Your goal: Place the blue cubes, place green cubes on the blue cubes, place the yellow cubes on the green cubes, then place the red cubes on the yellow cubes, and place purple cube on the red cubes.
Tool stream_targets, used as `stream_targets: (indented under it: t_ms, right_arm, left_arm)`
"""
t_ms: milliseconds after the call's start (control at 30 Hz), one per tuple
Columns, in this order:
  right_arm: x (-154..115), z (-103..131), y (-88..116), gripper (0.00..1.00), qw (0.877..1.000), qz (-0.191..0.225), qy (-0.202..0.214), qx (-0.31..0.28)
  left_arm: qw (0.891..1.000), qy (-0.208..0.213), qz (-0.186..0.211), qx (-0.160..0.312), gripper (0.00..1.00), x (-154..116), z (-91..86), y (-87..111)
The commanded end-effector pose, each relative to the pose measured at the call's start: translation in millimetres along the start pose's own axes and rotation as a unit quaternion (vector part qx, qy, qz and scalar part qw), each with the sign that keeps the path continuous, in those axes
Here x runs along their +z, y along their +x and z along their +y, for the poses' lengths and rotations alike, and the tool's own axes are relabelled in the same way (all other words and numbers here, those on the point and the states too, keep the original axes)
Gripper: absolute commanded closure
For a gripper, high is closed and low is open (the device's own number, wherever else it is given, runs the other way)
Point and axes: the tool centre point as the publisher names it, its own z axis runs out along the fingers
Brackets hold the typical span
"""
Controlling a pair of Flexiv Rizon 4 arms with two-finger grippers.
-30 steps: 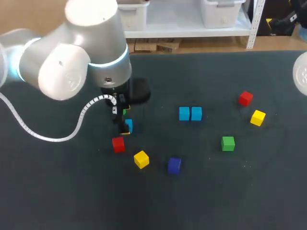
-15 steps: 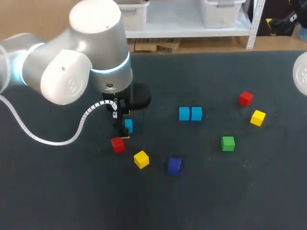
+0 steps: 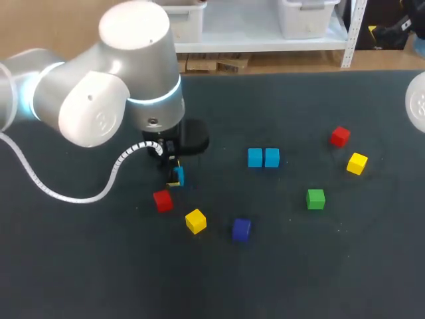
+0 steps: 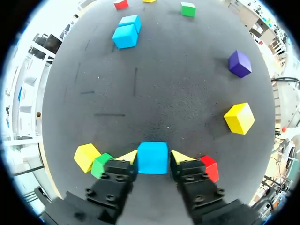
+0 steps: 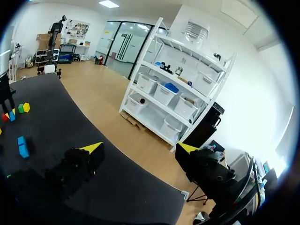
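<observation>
My left gripper (image 3: 175,174) stands low over the table's left middle, its yellow tips pressed against both sides of a blue cube (image 4: 152,158). A yellow cube (image 4: 86,157) and a green cube (image 4: 101,164) lie just beside one finger, a red cube (image 4: 209,168) beside the other. Two more blue cubes (image 3: 263,157) sit side by side at the centre. To the right lie a green cube (image 3: 316,199), a red cube (image 3: 340,136) and a yellow cube (image 3: 357,163). My right gripper (image 5: 140,150) hangs open and empty, high off the table's right side.
In front of the left gripper are a red cube (image 3: 163,200), a yellow cube (image 3: 195,220) and a purple cube (image 3: 241,229). A white cable (image 3: 73,193) loops over the mat at the left. My right arm (image 3: 417,103) shows at the right edge.
The left gripper's fingers have closed in from wide open onto the blue cube. The left arm shifted slightly. The right arm and the other cubes kept still, except the red cube beside the left gripper, which turned a little.
</observation>
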Motion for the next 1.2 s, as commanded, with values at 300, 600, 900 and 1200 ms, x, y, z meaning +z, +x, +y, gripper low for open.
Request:
stream_targets:
  t_ms: [300, 600, 900, 1200]
  right_arm:
    - [-1.1, 0.9, -0.8, 0.0, 1.0, 0.002, 0.002, 0.0]
    - [-1.1, 0.9, -0.8, 0.0, 1.0, 0.002, 0.002, 0.0]
    - [-1.1, 0.9, -0.8, 0.0, 1.0, 0.002, 0.002, 0.0]
    - [-1.1, 0.9, -0.8, 0.0, 1.0, 0.002, 0.002, 0.0]
  left_arm:
    - [0.998, 0.042, 0.029, -0.038, 1.0, -16.6, 12.5, -8.9]
    - [0.996, 0.04, 0.002, -0.083, 1.0, -32.7, 26.9, -31.8]
    - [0.998, 0.042, 0.002, -0.056, 1.0, -34.3, 24.6, -46.7]
    - [0.998, 0.054, 0.001, -0.02, 1.0, -32.7, 18.6, -68.3]
